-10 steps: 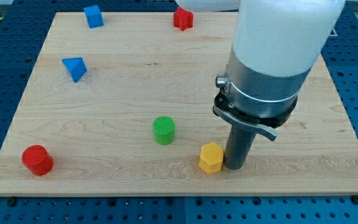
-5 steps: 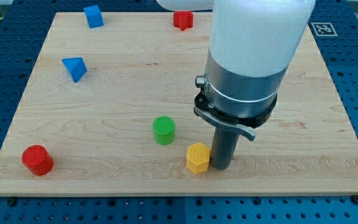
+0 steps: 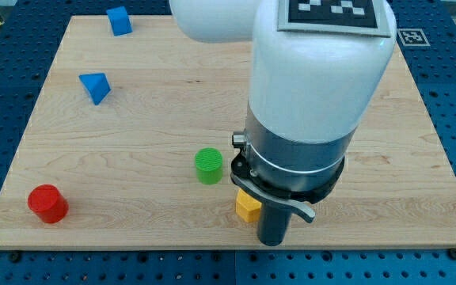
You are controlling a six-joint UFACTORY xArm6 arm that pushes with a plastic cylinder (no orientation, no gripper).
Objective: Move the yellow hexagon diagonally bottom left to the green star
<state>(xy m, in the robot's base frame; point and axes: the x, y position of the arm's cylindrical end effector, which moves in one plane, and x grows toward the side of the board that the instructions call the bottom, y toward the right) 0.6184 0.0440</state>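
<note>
The yellow hexagon [image 3: 247, 209] lies near the board's bottom edge, partly hidden behind the arm. My tip [image 3: 271, 241] stands just to its right and slightly below, touching or almost touching it. A green round block [image 3: 208, 166] sits up and to the left of the hexagon. No star-shaped green block can be made out; the arm's big white and grey body covers the middle of the board.
A red cylinder [image 3: 47, 203] sits at the bottom left. A blue wedge [image 3: 95, 86] lies at the left and a blue block [image 3: 119, 20] at the top left. The wooden board [image 3: 133, 119] ends just below my tip.
My tip has moved left and down toward the bottom edge, pushing the yellow hexagon a little left. The arm now hides the red block at the top.
</note>
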